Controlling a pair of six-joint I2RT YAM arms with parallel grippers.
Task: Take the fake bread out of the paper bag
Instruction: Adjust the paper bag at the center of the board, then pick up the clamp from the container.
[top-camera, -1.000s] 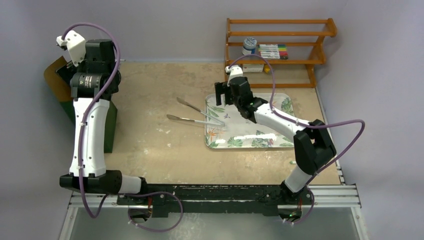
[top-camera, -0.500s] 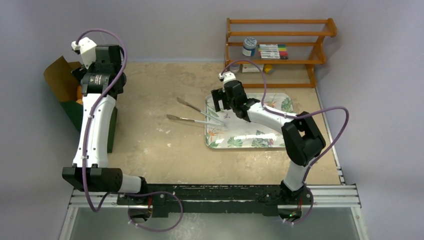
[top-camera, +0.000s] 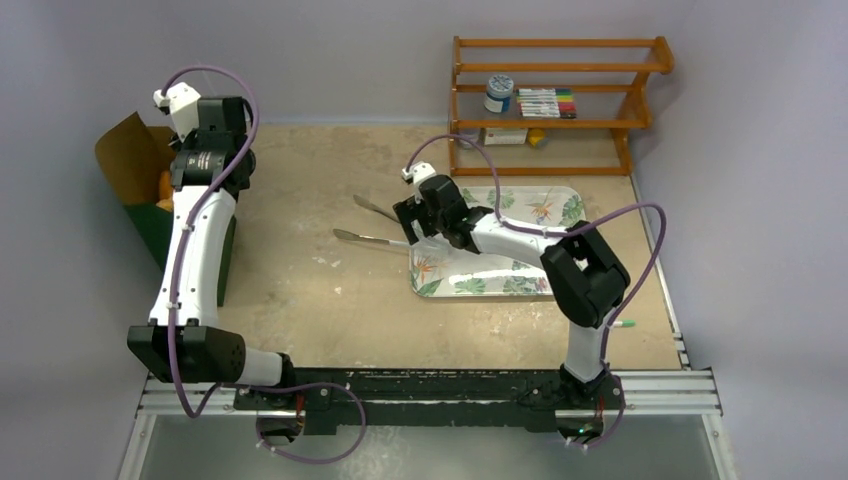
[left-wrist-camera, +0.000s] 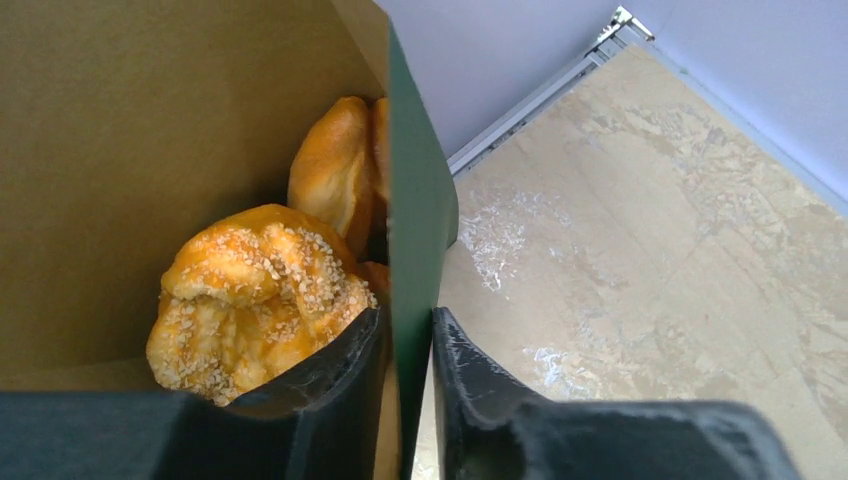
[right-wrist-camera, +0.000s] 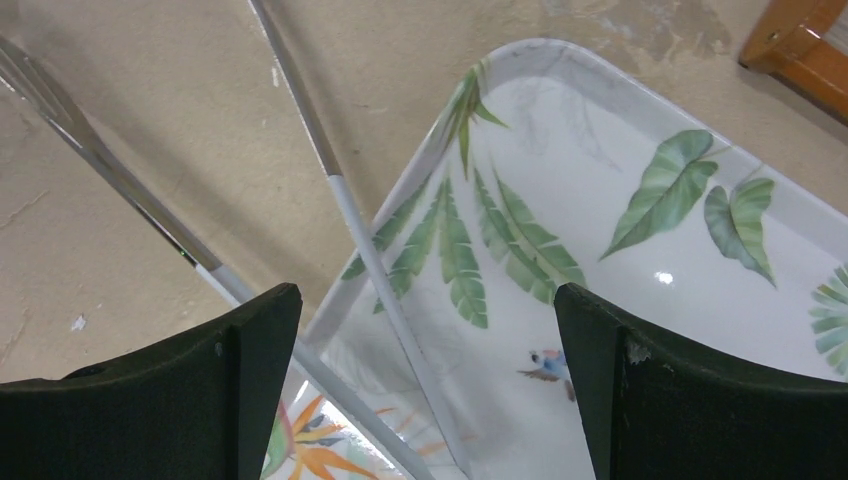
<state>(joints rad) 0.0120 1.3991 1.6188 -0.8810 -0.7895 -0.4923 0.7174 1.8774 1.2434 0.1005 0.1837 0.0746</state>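
Over at the far left edge of the bench stands the paper bag (top-camera: 128, 160), dark green outside and kraft brown inside, its mouth open upward. My left gripper (left-wrist-camera: 405, 350) is clamped on the bag's right-hand wall: one finger sits inside against the brown lining, the other outside against the green face, and the wall is pinched between them. The fake bread is all inside the bag. Just beside my inner finger lies a crinkly orange seeded pastry (left-wrist-camera: 255, 300), and behind it, leaning on the same wall, is a smoother golden bread piece (left-wrist-camera: 335, 165); from the top view only a small patch of orange shows in the bag's mouth. Toward the middle of the bench a pair of metal tongs (top-camera: 380, 225) lies with its tips spread to the left and its handles resting over the left rim of the leaf-printed tray (right-wrist-camera: 700, 280). My right gripper (right-wrist-camera: 430, 390) hangs above that rim, spread wide and gripping nothing, with one tong arm running between the two fingers and the other arm passing under my left finger. At the far right corner stands a wooden rack (top-camera: 560, 70) holding a jar (top-camera: 499, 92) and a row of markers (top-camera: 547, 102).
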